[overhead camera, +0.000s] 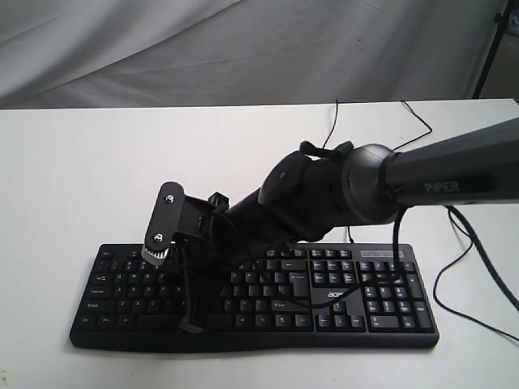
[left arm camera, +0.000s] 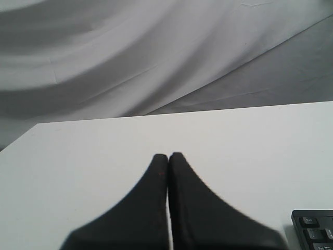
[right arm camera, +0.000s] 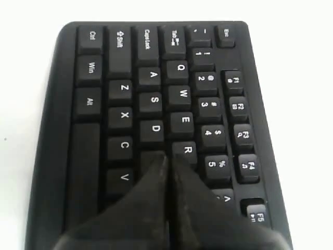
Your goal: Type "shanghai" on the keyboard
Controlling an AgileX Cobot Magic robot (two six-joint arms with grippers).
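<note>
Nearest you, the keyboard (overhead camera: 268, 309) lies along the front of the white worktop (overhead camera: 97, 178), its number pad at the right end.

Start on the left. The left jaws are pressed together with nothing between them. Their fingertips (left arm camera: 158, 174) hang over bare worktop just off one corner of the keyboard (left arm camera: 315, 229), touching no key. You will not find that arm in the exterior view.

Moving right, the right arm (overhead camera: 422, 174) slants in from the right and crosses the middle of the keyboard to its left half, with the wrist camera (overhead camera: 166, 220) riding above the keys. The right jaws are also together and hold nothing, making a single poking tip. Their fingertips (right arm camera: 156, 177) sit over the home row next to D, beside R and above V, about where F and G lie. Whether a key is pressed down, you cannot tell.

As for progress, no screen or typed text shows, so you cannot read how many of the eight letters are in. That position would suit the "g", but this is only a guess.

Count one keyboard, two sets of jaws and one arm in the exterior view.
</note>
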